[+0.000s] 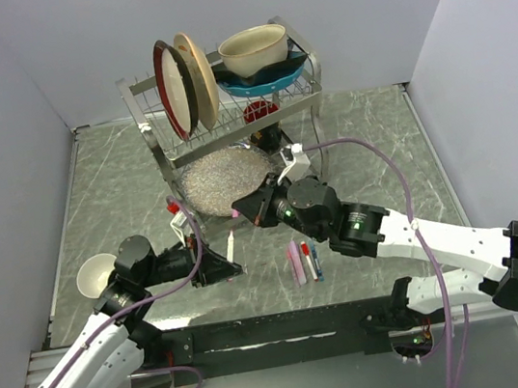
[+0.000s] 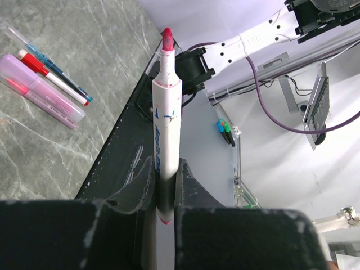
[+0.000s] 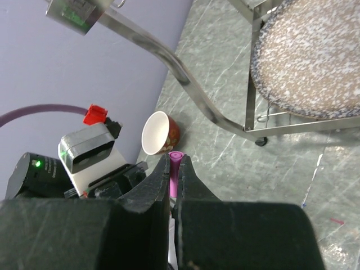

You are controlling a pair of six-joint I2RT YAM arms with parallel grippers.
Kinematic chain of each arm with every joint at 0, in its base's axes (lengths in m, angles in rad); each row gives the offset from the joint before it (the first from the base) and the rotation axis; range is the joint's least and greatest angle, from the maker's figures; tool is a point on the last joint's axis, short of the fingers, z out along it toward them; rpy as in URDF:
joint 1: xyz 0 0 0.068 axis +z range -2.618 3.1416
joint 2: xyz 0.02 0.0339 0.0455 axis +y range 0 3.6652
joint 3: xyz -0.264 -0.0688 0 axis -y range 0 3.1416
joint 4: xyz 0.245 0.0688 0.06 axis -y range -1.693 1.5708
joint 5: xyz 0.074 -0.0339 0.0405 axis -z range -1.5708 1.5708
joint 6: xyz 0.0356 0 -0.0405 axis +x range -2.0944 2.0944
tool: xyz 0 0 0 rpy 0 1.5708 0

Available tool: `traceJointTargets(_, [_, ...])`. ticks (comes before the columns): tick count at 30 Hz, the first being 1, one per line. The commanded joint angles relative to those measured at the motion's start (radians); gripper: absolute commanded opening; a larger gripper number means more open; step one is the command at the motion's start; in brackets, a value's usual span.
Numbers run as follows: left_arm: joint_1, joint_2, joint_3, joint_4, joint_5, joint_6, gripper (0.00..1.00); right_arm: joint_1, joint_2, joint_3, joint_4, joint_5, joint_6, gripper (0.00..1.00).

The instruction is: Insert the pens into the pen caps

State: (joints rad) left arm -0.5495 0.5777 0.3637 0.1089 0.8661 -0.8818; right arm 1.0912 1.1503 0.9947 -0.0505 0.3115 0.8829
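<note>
Steel dish rack (image 1: 240, 130) is your landmark. In front of it, the left gripper (image 2: 166, 167) pinches the white pen (image 2: 166, 107), its red tip pointing out past the fingers. Nearer the rack, the right gripper (image 3: 174, 162) clamps the pink cap (image 3: 175, 170). Line up the cap along the pen's long axis.

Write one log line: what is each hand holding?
left gripper: shut on white pen | right gripper: shut on pink cap | pen: uncapped
</note>
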Motion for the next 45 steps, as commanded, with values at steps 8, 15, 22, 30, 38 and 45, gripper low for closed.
traceJointTargets(8, [-0.004,-0.018,0.001,0.025,-0.012,0.007,0.01,0.047,0.011,0.015,0.049,0.015,0.014,0.0])
traceJointTargets(15, [-0.004,-0.021,-0.002,0.025,-0.016,0.003,0.01,0.067,-0.008,-0.03,0.047,0.021,0.031,0.0])
traceJointTargets(22, [-0.004,-0.022,0.006,0.005,-0.03,0.015,0.01,0.117,-0.02,-0.05,0.049,0.052,0.027,0.0])
traceJointTargets(30, [-0.004,-0.044,0.037,-0.061,-0.107,0.059,0.01,0.225,0.014,-0.056,0.013,0.182,0.07,0.0])
traceJointTargets(38, [-0.004,-0.019,0.08,-0.083,-0.131,0.107,0.01,0.343,0.071,-0.028,-0.065,0.256,0.099,0.0])
traceJointTargets(45, [-0.004,-0.029,0.08,-0.078,-0.111,0.126,0.01,0.348,-0.043,-0.114,0.001,0.262,0.1,0.11])
